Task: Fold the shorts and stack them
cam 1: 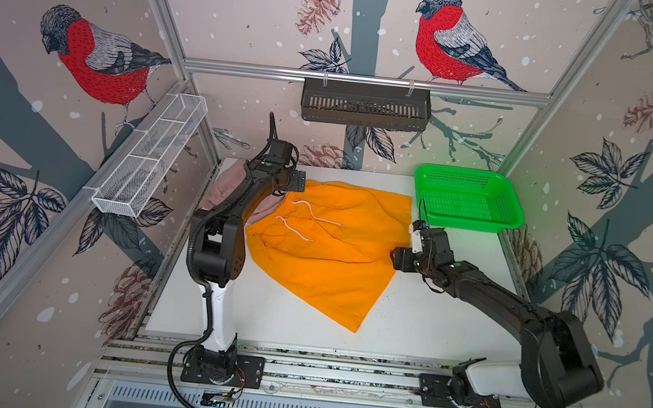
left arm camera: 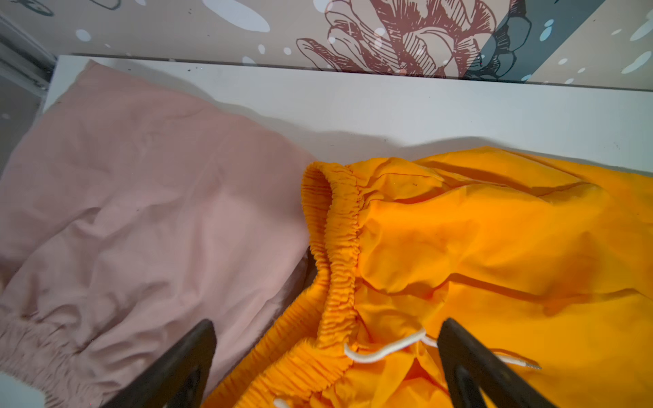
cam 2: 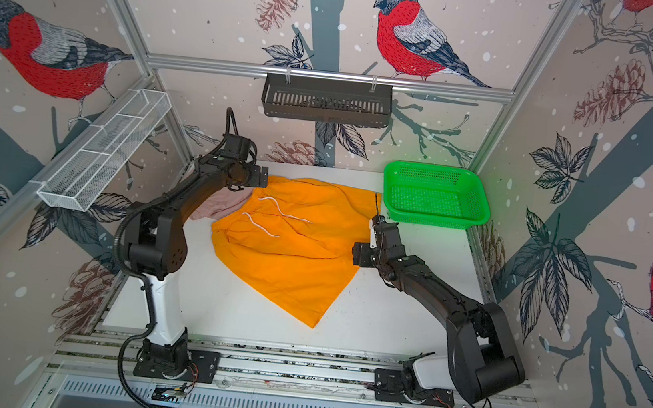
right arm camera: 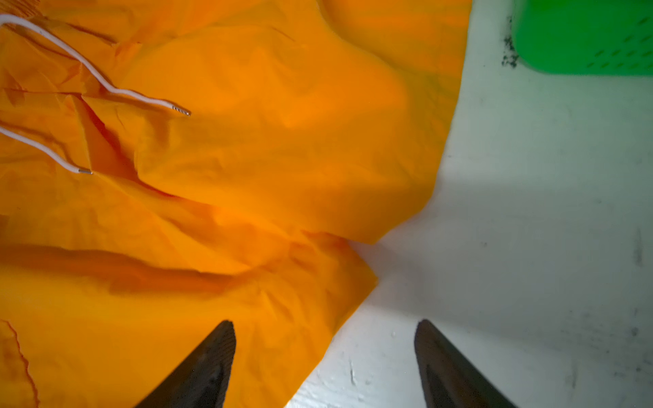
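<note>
The orange shorts (cam 1: 323,251) are spread rumpled on the white table (cam 1: 428,321). At their right edge the right gripper (right arm camera: 325,321) is held open, empty. Farther back, the left gripper (left arm camera: 327,322) is spread wide over the orange waistband (left arm camera: 335,247), nothing gripped. The pink shorts (left arm camera: 141,212) are bunched at the far left corner.

Pink shorts (cam 2: 219,206), touching orange shorts (cam 2: 290,251) at waistband end: mostly hidden under left arm (cam 2: 186,206) in both top views; one edge under the orange. Green basket (right arm camera: 583,35), near orange hem: blurred, cut off by frame edge, rt wrist view.
</note>
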Available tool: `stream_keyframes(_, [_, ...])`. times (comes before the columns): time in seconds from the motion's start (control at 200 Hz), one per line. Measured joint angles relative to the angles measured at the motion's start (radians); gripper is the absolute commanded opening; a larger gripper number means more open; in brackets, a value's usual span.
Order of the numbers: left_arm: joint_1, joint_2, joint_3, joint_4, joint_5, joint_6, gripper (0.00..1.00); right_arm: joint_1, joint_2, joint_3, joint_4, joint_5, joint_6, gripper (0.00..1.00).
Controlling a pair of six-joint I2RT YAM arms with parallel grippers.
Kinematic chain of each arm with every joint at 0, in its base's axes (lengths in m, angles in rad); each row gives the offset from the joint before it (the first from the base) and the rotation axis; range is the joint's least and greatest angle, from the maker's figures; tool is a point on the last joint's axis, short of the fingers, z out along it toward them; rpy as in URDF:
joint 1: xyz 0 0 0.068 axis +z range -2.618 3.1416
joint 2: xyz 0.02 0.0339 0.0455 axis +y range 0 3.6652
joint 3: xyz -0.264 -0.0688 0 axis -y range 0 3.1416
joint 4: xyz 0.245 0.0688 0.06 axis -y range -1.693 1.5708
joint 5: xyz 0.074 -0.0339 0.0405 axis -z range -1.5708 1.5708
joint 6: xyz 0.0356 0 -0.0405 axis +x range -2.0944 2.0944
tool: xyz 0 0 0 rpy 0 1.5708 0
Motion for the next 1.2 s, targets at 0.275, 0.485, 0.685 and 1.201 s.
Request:
stream_keyframes(0.275, [0.056,-0.284,-0.49,0.026,-0.026,-0.124,0.98,0.275,-0.123,-0.163,-0.111,-0.068,0.162,0.81])
stream_keyframes(0.485, [0.066,-0.369,-0.576,0.069,-0.047,-0.164,0.98,0.451,-0.102,-0.166,-0.115,-0.03,0.282,0.76])
stream_keyframes(0.685, [0.101,-0.395,-0.554,0.112,-0.029,-0.181,0.98,0.579,0.062,-0.057,-0.15,0.048,0.323,0.72])
stream_keyframes(1.201, [0.113,-0.22,-0.332,0.182,0.026,-0.112,0.98,0.322,-0.103,-0.03,-0.544,0.164,0.41,0.68])
